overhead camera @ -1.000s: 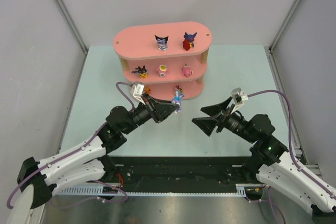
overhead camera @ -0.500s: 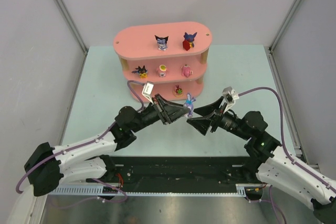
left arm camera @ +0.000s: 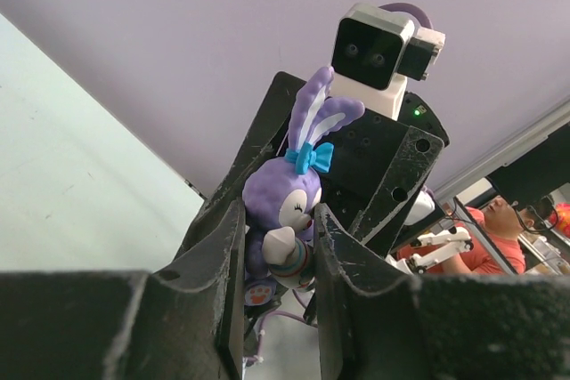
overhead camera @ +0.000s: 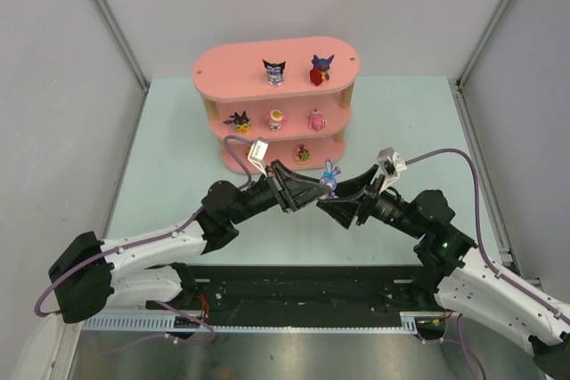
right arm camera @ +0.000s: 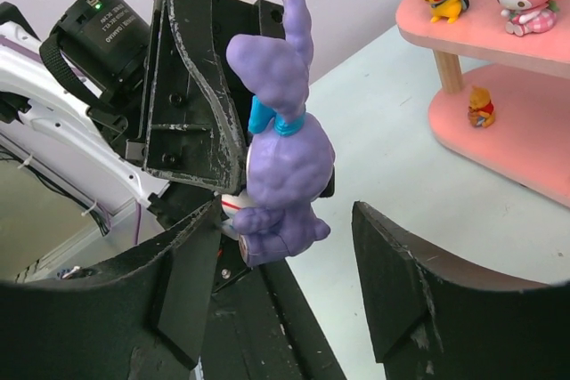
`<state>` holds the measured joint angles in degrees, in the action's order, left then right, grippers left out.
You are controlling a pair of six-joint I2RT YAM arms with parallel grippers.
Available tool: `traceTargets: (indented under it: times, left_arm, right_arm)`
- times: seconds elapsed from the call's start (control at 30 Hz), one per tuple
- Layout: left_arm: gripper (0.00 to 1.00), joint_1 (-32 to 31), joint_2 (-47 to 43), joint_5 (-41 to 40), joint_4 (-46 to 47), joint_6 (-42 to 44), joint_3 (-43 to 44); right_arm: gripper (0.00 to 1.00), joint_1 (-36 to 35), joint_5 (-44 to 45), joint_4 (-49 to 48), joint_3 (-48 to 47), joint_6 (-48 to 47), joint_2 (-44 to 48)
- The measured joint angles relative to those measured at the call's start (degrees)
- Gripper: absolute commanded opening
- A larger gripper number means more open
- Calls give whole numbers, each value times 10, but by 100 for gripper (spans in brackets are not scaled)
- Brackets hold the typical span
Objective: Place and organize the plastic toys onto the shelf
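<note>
Two fingers (right arm camera: 187,282) flanking rabbit (right arm camera: 285,175) (shelf (right arm camera: 525,144) beyond)

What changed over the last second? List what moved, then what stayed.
The left gripper, shut on the purple rabbit, carried it away from the shelf toward the right arm. The right gripper swung in to meet it and narrowed its jaws around the rabbit, not yet gripping it. Nothing was let go. The shelf and the figurines on it stayed put.

Bright, even light; soft shadows, little blur
</note>
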<state>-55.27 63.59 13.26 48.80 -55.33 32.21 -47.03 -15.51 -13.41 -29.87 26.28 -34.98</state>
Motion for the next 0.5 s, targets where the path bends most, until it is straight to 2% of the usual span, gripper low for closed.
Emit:
traceTargets:
  times: [0.13,0.27,0.37,0.47,0.5]
  left_arm:
    - [0,0,10,4,16,-9,0]
    - [0,-3,21,6,32,-18,0]
    - [0,-3,25,5,38,-23,0]
    - [5,-4,25,6,43,-27,0]
    - [12,-5,25,5,45,-27,0]
  right_arm:
    - [62,-1,0,-5,0,0,-1]
    - [51,-2,-2,-9,0,0,-1]
    - [36,-3,-4,-11,0,0,-1]
    - [11,-4,-5,-14,0,-1,0]
    - [0,-4,-4,-14,0,-2,0]
